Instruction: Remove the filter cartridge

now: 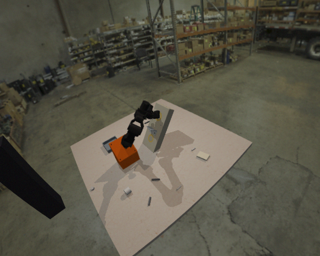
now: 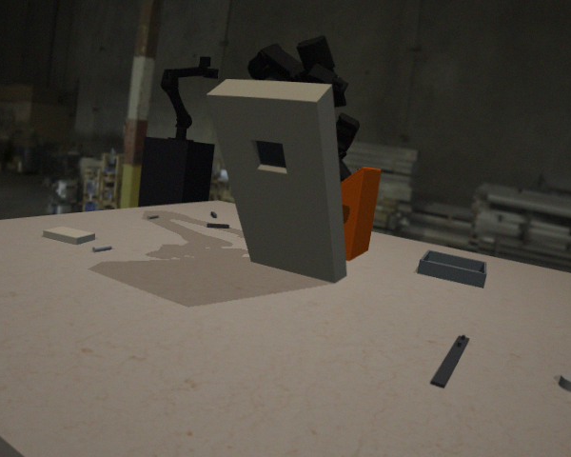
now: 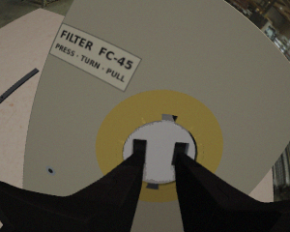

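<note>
The panel (image 3: 203,58) was a flat grey-beige, with a mustard-yellow ring (image 3: 113,131) around the pale grey-white cartridge (image 3: 159,149). The label (image 3: 95,57) was white with dark lettering. Gripper (image 3: 159,150) fingers were plain black, the robot base (image 1: 124,152) was bright orange, the tray (image 2: 451,268) slate grey, and the table top (image 2: 226,354) pinkish with faint rusty speckles.

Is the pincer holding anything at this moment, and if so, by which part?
Nothing is clamped. The pincer has its two fingertips at the slots on the face of the filter cartridge, which sits in the service panel. It engages the slots without gripping.
</note>
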`<action>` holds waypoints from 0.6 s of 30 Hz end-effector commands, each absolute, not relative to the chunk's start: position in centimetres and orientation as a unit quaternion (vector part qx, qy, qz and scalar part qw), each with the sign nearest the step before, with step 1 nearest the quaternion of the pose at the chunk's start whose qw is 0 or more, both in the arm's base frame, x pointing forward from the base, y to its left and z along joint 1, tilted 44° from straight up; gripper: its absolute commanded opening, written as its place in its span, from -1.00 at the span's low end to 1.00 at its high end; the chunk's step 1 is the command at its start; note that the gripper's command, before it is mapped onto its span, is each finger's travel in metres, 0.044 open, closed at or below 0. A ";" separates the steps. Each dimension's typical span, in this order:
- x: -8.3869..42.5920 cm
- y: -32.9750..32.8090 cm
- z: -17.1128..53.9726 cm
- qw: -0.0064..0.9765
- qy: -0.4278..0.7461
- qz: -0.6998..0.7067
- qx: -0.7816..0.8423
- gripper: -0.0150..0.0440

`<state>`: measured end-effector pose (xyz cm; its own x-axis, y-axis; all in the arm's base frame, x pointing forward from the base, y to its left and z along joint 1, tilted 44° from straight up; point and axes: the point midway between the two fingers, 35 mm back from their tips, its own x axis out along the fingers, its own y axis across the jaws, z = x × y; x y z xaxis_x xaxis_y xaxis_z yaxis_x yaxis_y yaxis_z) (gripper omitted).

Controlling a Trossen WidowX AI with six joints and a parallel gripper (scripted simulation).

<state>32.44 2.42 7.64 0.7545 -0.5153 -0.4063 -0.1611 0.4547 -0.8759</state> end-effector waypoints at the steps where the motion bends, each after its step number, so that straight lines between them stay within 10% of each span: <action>1: 32.5 2.5 7.6 0.786 0.331 -0.111 -0.511 -0.17; 18: 32.9 2.2 7.5 0.786 0.331 -0.111 -0.511 -0.17</action>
